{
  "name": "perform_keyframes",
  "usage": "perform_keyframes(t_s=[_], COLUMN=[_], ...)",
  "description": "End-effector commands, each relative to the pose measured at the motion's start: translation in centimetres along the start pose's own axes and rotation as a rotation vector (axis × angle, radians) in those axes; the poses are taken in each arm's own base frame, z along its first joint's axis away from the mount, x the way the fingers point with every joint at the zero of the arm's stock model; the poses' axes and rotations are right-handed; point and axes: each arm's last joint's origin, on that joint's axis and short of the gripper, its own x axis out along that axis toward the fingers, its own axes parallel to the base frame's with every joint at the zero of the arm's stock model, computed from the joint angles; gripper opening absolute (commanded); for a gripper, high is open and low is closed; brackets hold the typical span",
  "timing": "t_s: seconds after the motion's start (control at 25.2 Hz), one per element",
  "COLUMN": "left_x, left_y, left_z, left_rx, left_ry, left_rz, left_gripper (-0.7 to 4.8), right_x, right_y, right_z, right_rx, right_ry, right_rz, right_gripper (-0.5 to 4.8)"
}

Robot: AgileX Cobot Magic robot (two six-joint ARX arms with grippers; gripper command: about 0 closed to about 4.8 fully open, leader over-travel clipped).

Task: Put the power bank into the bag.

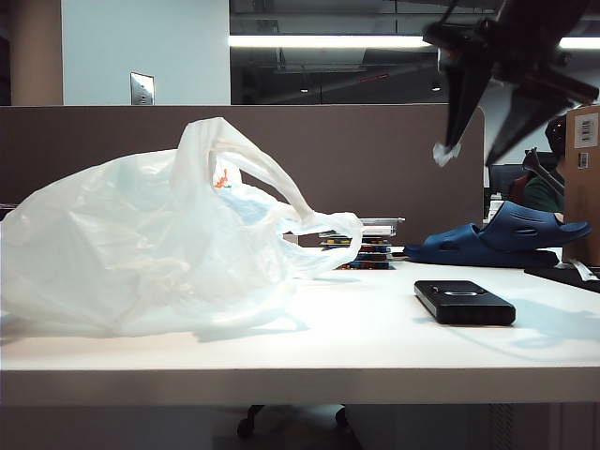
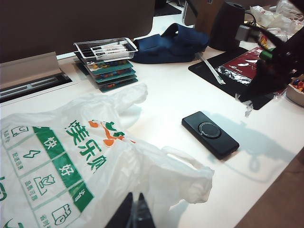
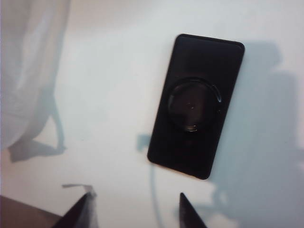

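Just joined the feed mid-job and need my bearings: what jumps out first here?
The big white bag sprawls over the table's left half, handles pointing toward the middle. The black power bank lies flat on the bare table to its right, apart from the bag. High above it hangs the right gripper, open; the left gripper, shut, sits over the bag.

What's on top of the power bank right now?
Nothing rests on the power bank; its ring shows. The right pincer hovers open above. The bag lies apart; left pincer shut.
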Motion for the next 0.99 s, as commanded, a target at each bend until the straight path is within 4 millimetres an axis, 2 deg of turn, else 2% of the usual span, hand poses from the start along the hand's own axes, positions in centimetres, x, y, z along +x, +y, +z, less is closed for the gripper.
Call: perform_keyframes(t_s=[0.04,0.08,0.16,0.28,0.55,0.71,0.99], left_x=[0.0,0.0,0.0,0.0,0.0,0.0,0.0], left_y=[0.0,0.0,0.0,0.0,0.0,0.0,0.0], left_z=[0.1,0.2,0.2,0.2,0.2,0.2,0.2], left_rx=[0.01,0.011,0.011,0.01,0.011,0.011,0.011], left_ry=[-0.005,-0.006,-0.006,-0.006,-0.006,-0.006,-0.007], left_rz=[-0.004,-0.004,-0.003,-0.004,-0.003,-0.004,-0.004], left_gripper=[-0.06,-0.06,-0.06,-0.06,-0.06,-0.06,-0.06], right_x=[1.1,1.7,2.4,3.0,4.6,5.7,8.9], right_y=[-0.3,-0.5,-0.6,-0.5,-0.3,0.0,0.1], right_z=[0.4,0.5,0.8,1.0,1.5,1.5,1.4], right_rx=[0.023,0.025,0.023,0.019,0.044,0.038,0.027], right_ry=[0.008,0.012,0.008,-0.01,-0.025,-0.011,0.048], right_rz=[-0.045,-0.07,-0.092,-0.122,-0.144,-0.15,-0.196], right_gripper=[2.41,2.89,3.38,3.61,4.75,4.79,4.79])
